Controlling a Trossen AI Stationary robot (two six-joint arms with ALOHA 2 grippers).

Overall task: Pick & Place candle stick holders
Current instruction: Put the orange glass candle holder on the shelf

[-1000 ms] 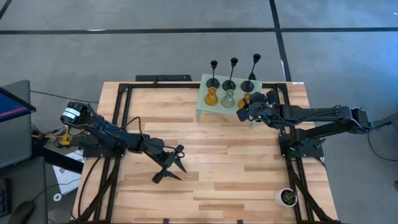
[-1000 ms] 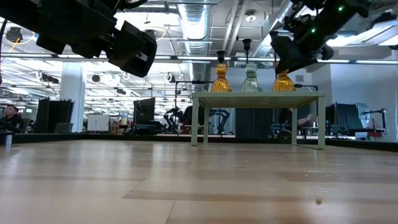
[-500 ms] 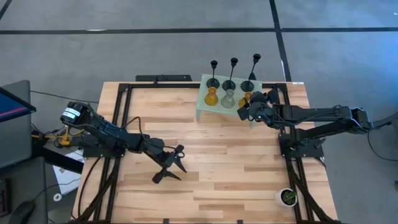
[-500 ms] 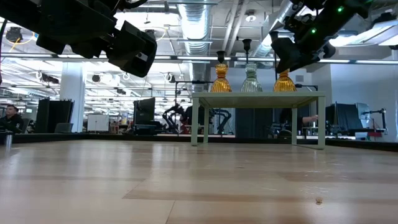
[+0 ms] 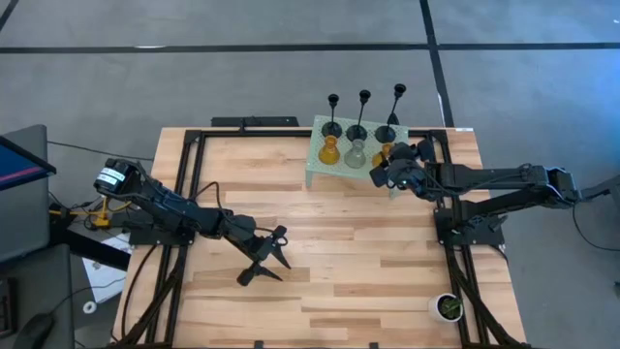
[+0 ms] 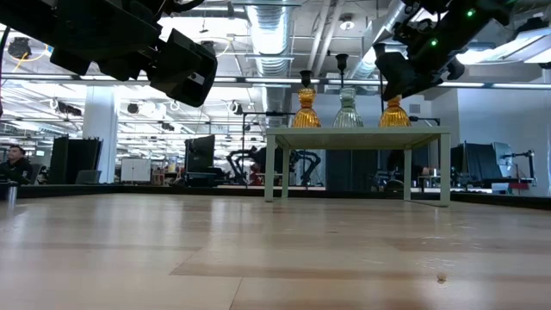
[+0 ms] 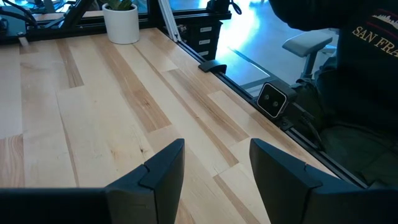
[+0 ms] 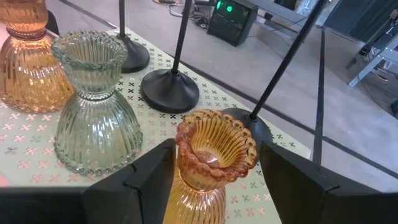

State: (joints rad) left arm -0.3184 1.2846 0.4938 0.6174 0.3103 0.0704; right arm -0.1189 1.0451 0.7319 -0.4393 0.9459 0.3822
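A small pale green stand at the table's far side carries all six holders. Three black thin-stemmed ones stand at its back. In front of them stand an amber one, the grey-green one and a second amber one. My right gripper is open at the stand's right end. Its fingers stand on either side of the second amber holder. My left gripper is open and empty over the middle of the table. My right gripper's fingers stand close on either side of the amber holder's upper part, coming level from the table's right. I cannot tell whether they touch it. The holder stands upright on the stand.
A small white pot with a green plant stands near the table's front right corner and also shows in the left wrist view. Black rails run along the table's sides. A person sits beyond the table's near edge.
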